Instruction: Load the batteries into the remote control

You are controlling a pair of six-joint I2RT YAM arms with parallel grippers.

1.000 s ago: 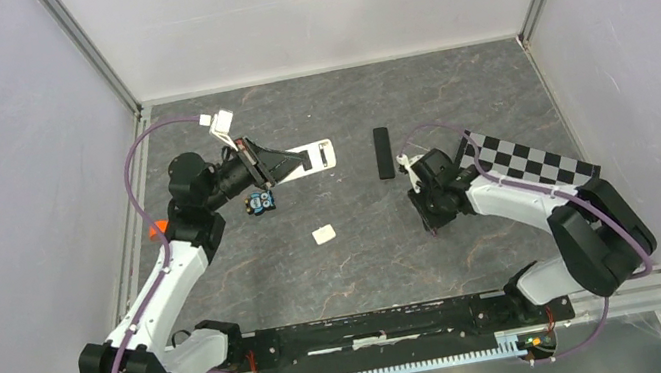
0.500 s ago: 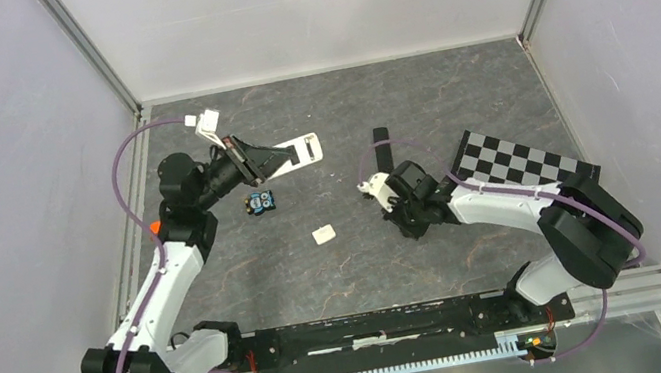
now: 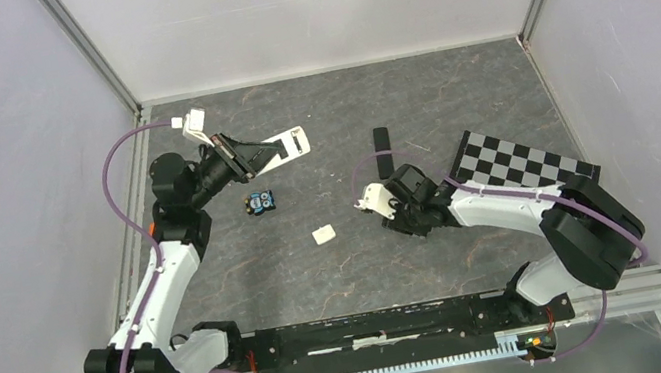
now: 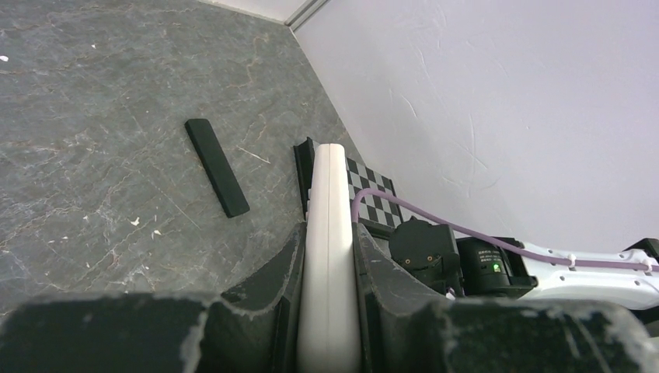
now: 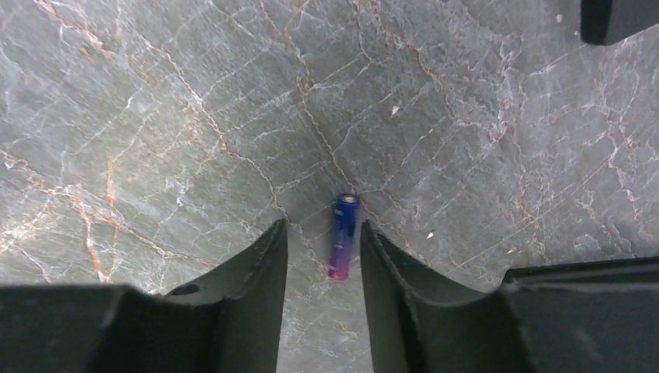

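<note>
My left gripper (image 3: 248, 157) is shut on a white remote control (image 3: 284, 144), held above the table at the back left. In the left wrist view the remote (image 4: 330, 256) stands edge-on, clamped between both fingers (image 4: 272, 280). My right gripper (image 3: 395, 216) is low over the table's middle. In the right wrist view it (image 5: 322, 229) is open, and a slim blue-purple battery (image 5: 344, 237) lies on the table between the fingertips, closer to the right finger (image 5: 388, 272). I cannot tell whether that finger touches it. The battery is hidden in the top view.
A black remote (image 3: 382, 150) lies just behind the right gripper, also seen in the left wrist view (image 4: 217, 166). A small blue-and-black object (image 3: 259, 201) and a small white piece (image 3: 323, 234) lie mid-table. A checkerboard sheet (image 3: 520, 160) lies on the right.
The left arm has swung the white remote left and farther back. The right gripper has turned almost in place and now stands open around the battery.
</note>
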